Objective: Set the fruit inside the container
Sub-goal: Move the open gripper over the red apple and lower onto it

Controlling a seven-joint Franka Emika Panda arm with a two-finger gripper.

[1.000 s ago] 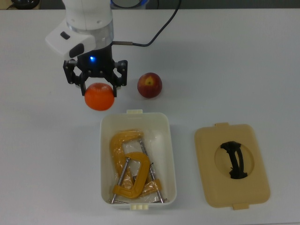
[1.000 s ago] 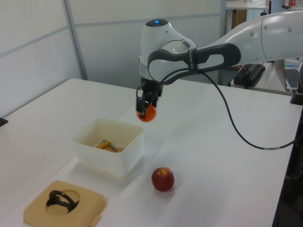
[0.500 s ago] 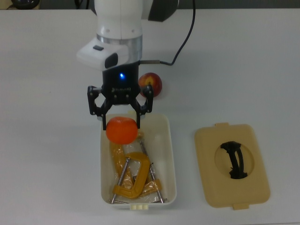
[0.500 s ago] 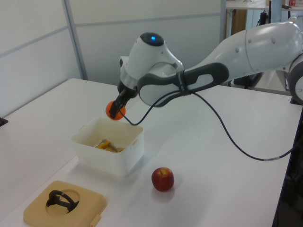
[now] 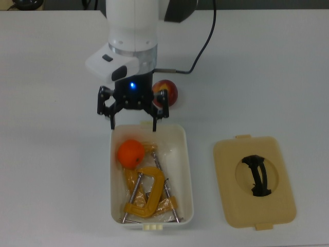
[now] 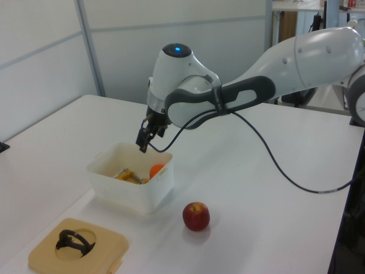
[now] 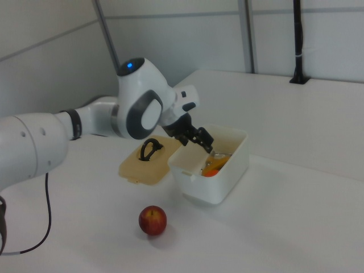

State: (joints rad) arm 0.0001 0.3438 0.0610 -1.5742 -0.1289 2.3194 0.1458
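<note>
The orange fruit (image 5: 130,153) lies inside the cream-white container (image 5: 188,170), at the end nearest the arm, beside the clamps; it also shows as the orange fruit (image 6: 157,169) in the left view. My gripper (image 5: 132,123) hangs open just above that end of the tub, with nothing between its fingers. The dark red fruit (image 5: 168,91) rests on the table just outside the container, partly hidden behind the gripper in the top view. In the left view the red fruit (image 6: 196,216) sits in front of the container (image 6: 130,191), and the gripper (image 6: 145,140) hovers over its rim.
Orange-yellow metal clamps (image 5: 146,193) fill the rest of the tub. A flat tan lid with a black handle (image 5: 254,175) lies on the table at the top view's right of the container. A black cable trails from the arm across the table.
The gripper, which held the orange fruit over the tub, has opened. The orange fruit has dropped into the container, and the gripper has drawn back slightly towards the tub's end.
</note>
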